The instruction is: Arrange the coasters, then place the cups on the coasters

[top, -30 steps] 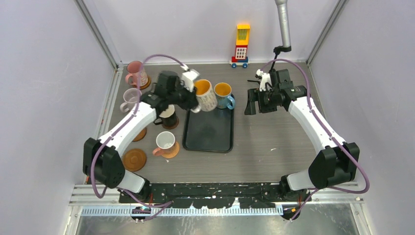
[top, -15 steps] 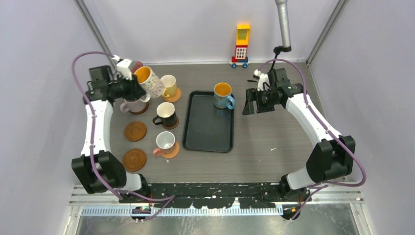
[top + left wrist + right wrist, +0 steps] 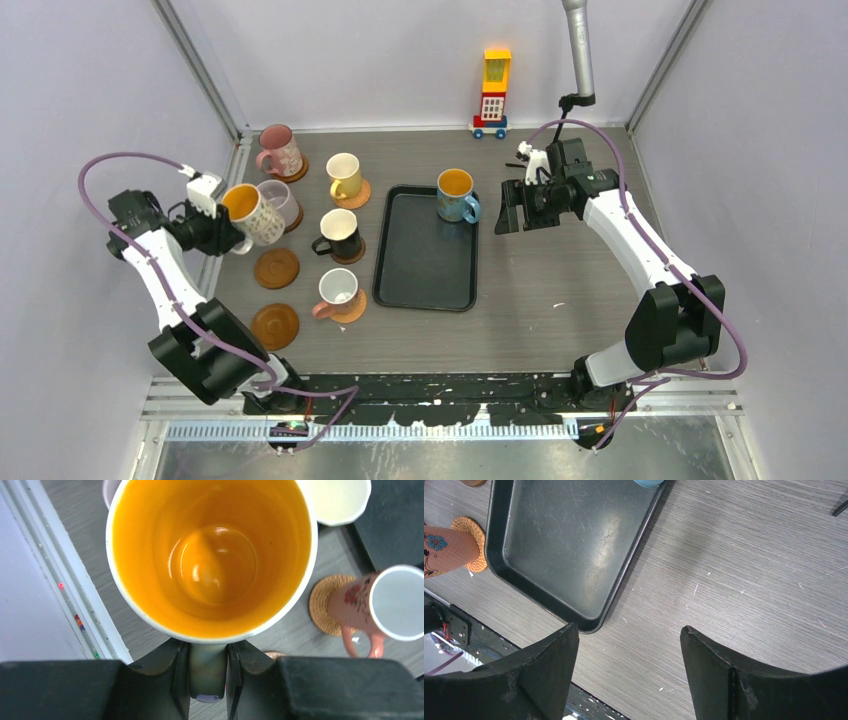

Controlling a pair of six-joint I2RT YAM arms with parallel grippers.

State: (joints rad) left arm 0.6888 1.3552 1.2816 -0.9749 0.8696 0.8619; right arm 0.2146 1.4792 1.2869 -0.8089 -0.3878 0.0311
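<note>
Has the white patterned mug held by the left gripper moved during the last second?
Yes. The white patterned mug went left, away from the black tray, and now hangs tilted beside the lilac mug.

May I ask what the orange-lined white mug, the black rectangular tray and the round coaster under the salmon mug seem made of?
Orange-lined white mug: probably glazed ceramic, glossy reflections inside.
Black rectangular tray: plastic or coated metal, smooth sheen, fine scratches.
Round orange coaster: apparently woven fibre, braided rim.
</note>
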